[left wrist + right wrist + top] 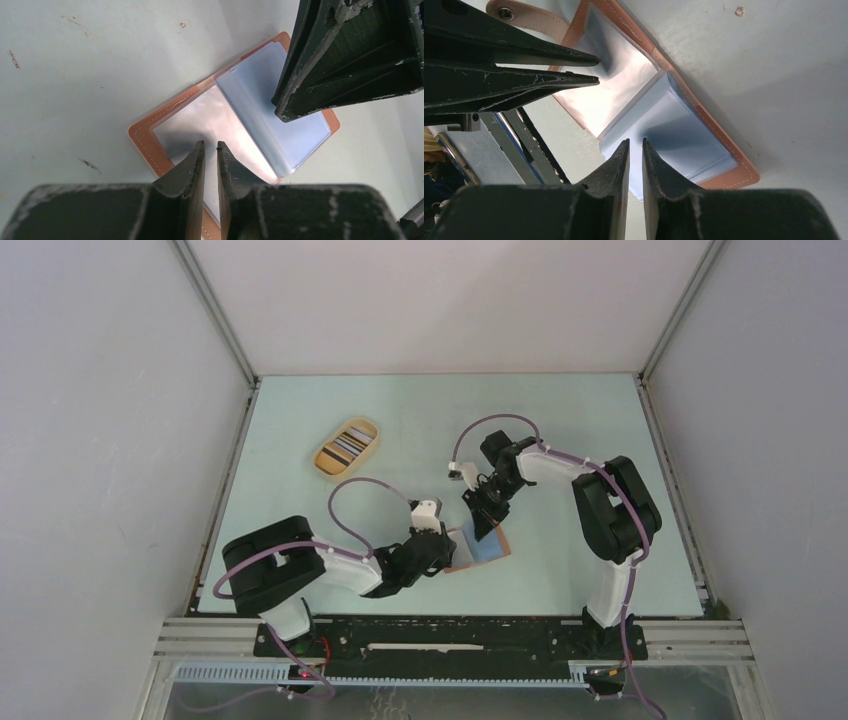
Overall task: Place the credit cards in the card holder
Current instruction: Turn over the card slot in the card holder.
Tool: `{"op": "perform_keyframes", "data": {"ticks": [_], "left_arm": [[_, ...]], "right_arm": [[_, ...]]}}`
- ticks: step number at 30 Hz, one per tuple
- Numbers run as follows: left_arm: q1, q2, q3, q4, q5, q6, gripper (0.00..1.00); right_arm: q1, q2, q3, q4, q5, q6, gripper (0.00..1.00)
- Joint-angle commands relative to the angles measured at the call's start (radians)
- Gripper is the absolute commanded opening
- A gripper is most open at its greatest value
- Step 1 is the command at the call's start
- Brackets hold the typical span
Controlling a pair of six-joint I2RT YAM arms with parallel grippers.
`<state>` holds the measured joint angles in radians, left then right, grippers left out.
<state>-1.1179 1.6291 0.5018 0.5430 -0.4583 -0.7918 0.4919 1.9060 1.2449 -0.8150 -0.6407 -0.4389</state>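
Note:
The card holder (484, 549) lies open and flat near the table's front middle, with a reddish-brown leather border (148, 143) and clear and bluish plastic sleeves (674, 127) inside. Its snap tab (524, 16) points left. My left gripper (210, 145) hovers over the clear sleeve, its jaws a narrow slit apart with nothing between them. My right gripper (635, 141) hangs over the bluish sleeves, also barely parted and empty. Each wrist view shows the other arm's fingers (350, 50) over the holder. The credit cards (349, 445) lie stacked in an oval tan tray at the back left.
The oval tan tray (325, 463) sits well behind and left of the two grippers. Grey walls enclose the pale green table (580, 430) on three sides. Both arms crowd the same small spot over the holder.

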Motion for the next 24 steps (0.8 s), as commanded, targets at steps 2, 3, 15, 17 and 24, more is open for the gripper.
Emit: {"op": "perform_keyframes", "data": {"ticks": [2,3,15,17,24], "left_arm": [[0.014,0.014,0.034,-0.006,0.044,0.025,0.20],[0.016,0.015,0.035,-0.006,0.046,0.025,0.20],[0.030,-0.012,0.048,0.008,0.129,0.074,0.22],[0.032,-0.015,0.051,0.013,0.141,0.080,0.23],[0.036,-0.027,0.058,0.034,0.191,0.096,0.25]], "right_arm": [[-0.008,0.006,0.016,-0.005,0.011,0.014,0.23],[-0.009,0.003,0.016,-0.006,0.005,0.014,0.23],[-0.033,-0.097,0.016,-0.041,-0.146,-0.042,0.23],[-0.043,-0.106,0.016,-0.047,-0.158,-0.047,0.23],[-0.072,-0.135,0.016,-0.068,-0.199,-0.072,0.24]]}}
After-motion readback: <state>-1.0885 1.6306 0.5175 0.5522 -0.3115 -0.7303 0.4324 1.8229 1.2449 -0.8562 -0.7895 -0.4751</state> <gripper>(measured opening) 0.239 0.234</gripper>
